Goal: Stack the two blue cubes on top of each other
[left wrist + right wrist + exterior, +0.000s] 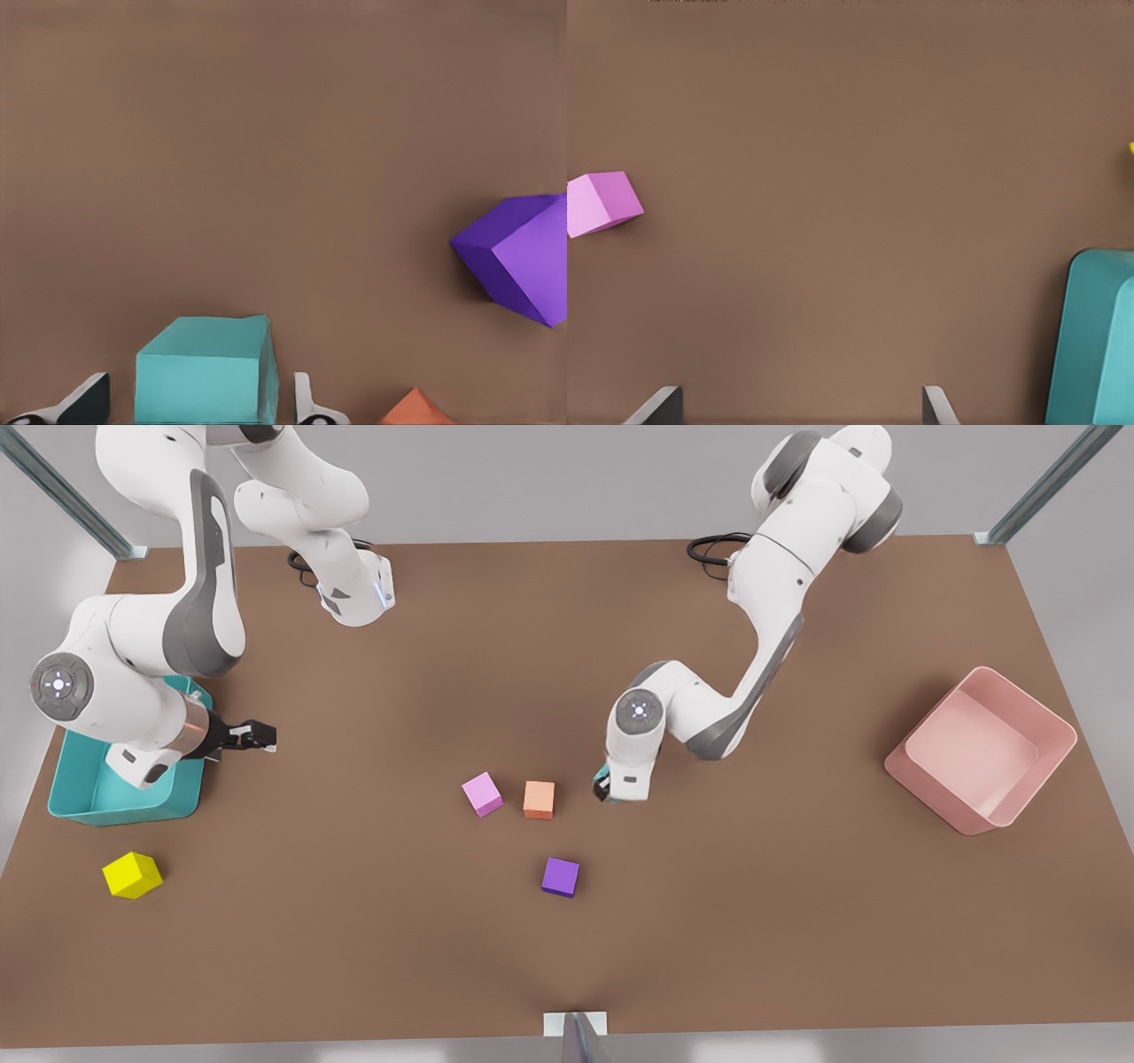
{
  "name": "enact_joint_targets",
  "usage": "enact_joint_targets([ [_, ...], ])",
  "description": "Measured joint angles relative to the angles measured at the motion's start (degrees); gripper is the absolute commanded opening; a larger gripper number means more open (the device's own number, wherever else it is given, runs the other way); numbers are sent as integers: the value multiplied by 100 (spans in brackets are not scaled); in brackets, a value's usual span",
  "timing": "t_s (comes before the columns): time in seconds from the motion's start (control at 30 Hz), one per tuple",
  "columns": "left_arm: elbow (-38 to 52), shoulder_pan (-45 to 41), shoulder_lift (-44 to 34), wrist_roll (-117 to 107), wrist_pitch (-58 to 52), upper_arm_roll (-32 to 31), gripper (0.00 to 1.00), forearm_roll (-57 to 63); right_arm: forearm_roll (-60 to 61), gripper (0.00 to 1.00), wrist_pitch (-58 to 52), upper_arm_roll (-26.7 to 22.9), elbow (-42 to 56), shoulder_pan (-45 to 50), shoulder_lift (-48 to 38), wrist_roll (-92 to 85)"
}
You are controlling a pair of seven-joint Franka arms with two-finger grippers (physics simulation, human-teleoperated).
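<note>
One teal cube (204,372) sits on the bench (266,133) between my left gripper's (199,400) parted fingers, unclamped; I'd centre, then close squarely. Right gripper (257,735), fingers apart, waits beside the teal bin (89,802)

left tool (603,786) astride cube (205,372) | right tool (262,737) beside bin (80,802)

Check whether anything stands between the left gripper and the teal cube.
Nothing visible: the teal cube sits between the left gripper's open fingers, orange cube beside, apart. The right gripper waits by the bin.
</note>
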Motion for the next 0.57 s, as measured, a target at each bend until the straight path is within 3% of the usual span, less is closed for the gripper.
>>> enact_joint_targets([
  [0.1, 530, 430, -725, 135, -709, -81, 100, -240, -3, 100, -9, 0, 12, -5, 6, -17],
  [0.17, 1386, 1158, -929, 502, -1513, -95, 100, -572, -2, 100, -19, 0, 60, -4, 6, -27],
  [0.27, 1726, 1866, -1111, 1301, -2406, 76, 100, -801, 6, 100, -45, 0, 75, -3, 14, -38],
  [0.3, 1723, 1655, -1326, 1673, -2648, 748, 100, -899, 8, 100, -52, 3, 76, -4, 15, -41],
  [0.37, 1643, 1727, -1679, 2354, -2992, 1334, 100, -1296, 14, 100, -62, 20, 77, -10, 18, -47],
  [0.57, 1876, 1586, -1484, 3931, -3365, 1522, 100, -1804, 18, 100, -76, 28, 77, -2, 34, -62],
])
